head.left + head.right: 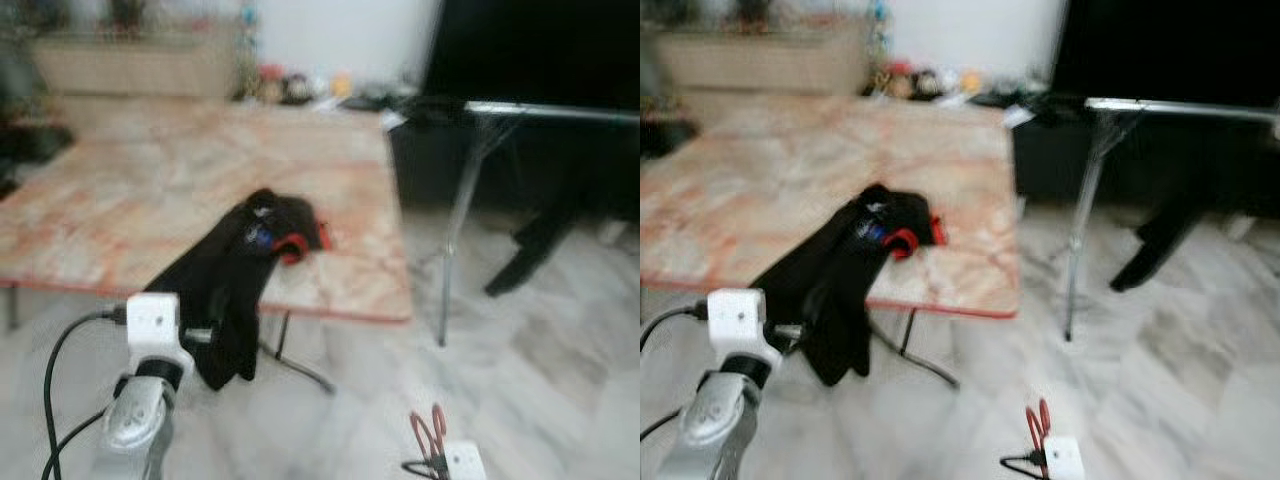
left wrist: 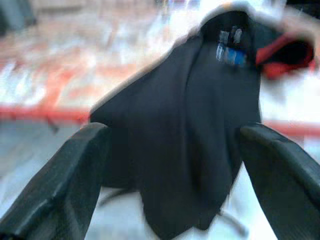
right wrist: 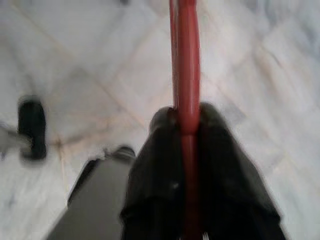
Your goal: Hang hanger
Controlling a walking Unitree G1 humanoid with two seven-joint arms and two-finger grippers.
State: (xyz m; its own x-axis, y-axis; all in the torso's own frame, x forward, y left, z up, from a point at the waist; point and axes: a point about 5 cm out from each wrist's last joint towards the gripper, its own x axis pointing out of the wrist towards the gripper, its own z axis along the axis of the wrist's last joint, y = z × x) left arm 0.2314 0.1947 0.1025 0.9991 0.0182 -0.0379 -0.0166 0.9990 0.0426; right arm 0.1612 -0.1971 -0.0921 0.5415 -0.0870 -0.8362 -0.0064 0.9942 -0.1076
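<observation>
Right claw [image 3: 187,130] is clamped tight on the red hanger [image 3: 185,60]. Left claw [image 2: 172,150] is spread wide, facing the black garment [image 1: 235,270] draped over the surface's [image 1: 150,190] front edge.

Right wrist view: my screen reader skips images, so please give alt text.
The right pincer is shut on a red hanger, whose bar runs straight out between the two black fingers. Pale marble floor lies blurred beyond.

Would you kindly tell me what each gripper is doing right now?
Left gripper: open, facing the black garment hanging off the table.
Right gripper: shut on the red hanger.
</observation>
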